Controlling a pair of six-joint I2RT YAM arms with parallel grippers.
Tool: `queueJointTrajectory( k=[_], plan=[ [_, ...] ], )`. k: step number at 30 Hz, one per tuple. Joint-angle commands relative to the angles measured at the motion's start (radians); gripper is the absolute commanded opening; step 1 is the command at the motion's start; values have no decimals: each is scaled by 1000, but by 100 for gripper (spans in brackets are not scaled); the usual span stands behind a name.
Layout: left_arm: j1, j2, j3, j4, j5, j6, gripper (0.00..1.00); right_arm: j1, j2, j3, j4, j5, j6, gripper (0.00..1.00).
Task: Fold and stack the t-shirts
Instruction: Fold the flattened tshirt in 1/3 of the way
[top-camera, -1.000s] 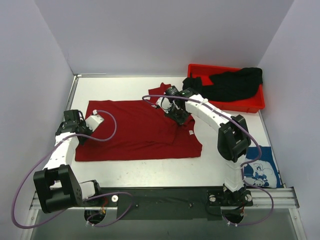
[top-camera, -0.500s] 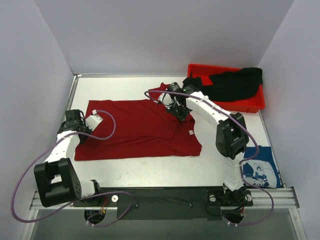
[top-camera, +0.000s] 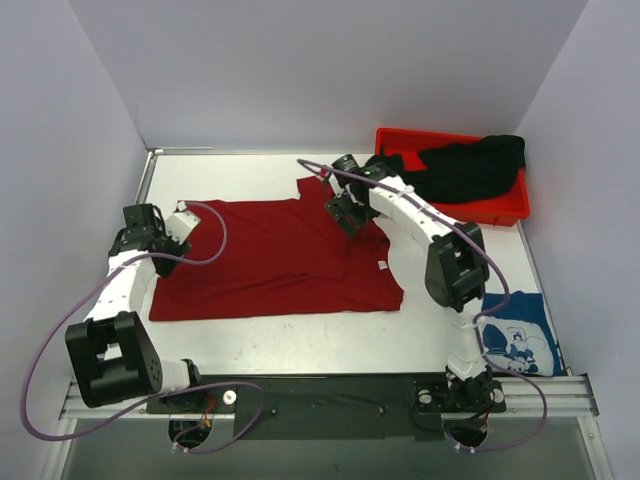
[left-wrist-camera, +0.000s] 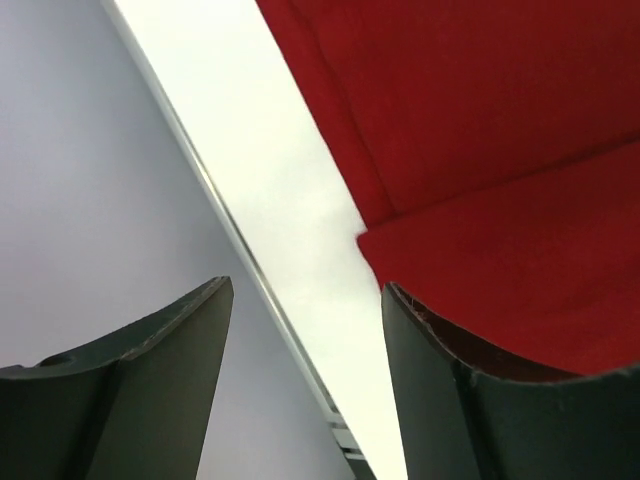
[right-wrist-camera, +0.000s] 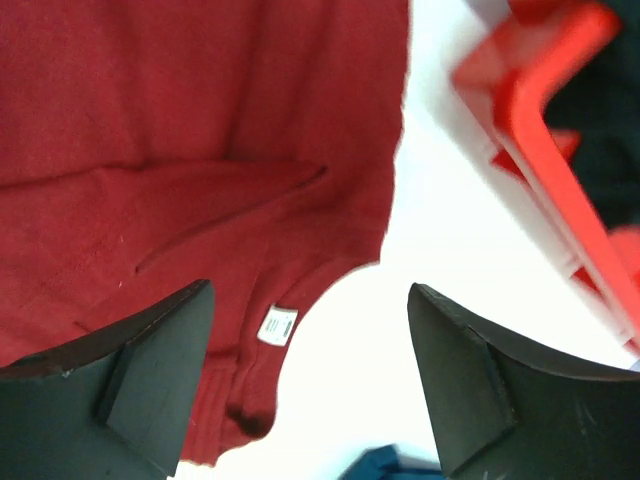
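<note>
**Dark red t-shirt (top-camera: 280, 255) spread on the table, both claws released**

The dark red t-shirt lay flat on the white table (top-camera: 250, 170), spread wide between the two arms. A crease ran across its right half, and a small white label (right-wrist-camera: 277, 325) showed near its right edge. The black t-shirt (top-camera: 465, 168) lay crumpled in the red tray (top-camera: 500, 212) at the far right corner, with part of it hanging over the rim toward the table. The blue t-shirt with a white print (top-camera: 518, 338) lay at the near right edge of the table, well apart from the other two.

The left gripper (left-wrist-camera: 305, 290) was at the left edge of the dark red t-shirt, about midway along it. Its fingers were apart and held nothing, with bare table showing between them. One finger was over the hem, but I could not tell if it touched the cloth. The right gripper (right-wrist-camera: 310, 290) hung over the far right part of the same shirt, near the tray. Its fingers were spread wide and held nothing.
</note>
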Motion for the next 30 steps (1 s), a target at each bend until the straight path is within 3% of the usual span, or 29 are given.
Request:
queueJointTrajectory(
  k=[1,4,5,7,14,19,23,24,25,26,27,28,30],
  plan=[
    [5,-109,104,-171,263,138,70,-83,-282,-140,-43,-31,325,73],
    [2,-184,69,-415,421,387,63,-152,-406,-354,-42,-165,492,75],
    [2,-192,35,-499,441,482,62,-157,-453,-445,-40,-176,511,88],
    [5,-203,-22,-559,421,561,62,-169,-508,-584,-19,-211,554,91],
    [5,-221,-180,-373,335,627,75,-230,-593,-880,144,-377,663,90],
    [5,-200,-255,-284,295,630,75,-247,-543,-994,243,-443,710,69],
    [3,-207,-312,-187,281,629,70,-276,-515,-1035,282,-495,726,34],
    [2,-209,-320,-170,284,623,61,-282,-522,-1040,277,-493,726,21],
    [3,-211,-324,-170,286,618,55,-293,-530,-1043,274,-495,727,15],
    [3,-214,-327,-174,290,618,41,-304,-551,-1051,266,-493,729,4],
    [2,-215,-327,-187,289,619,32,-321,-561,-1057,259,-490,732,0],
    [0,-215,-321,-222,284,625,5,-330,-587,-1064,244,-487,735,0],
    [2,-217,-295,-312,271,622,0,-351,-626,-1080,214,-464,735,0]
  ],
)
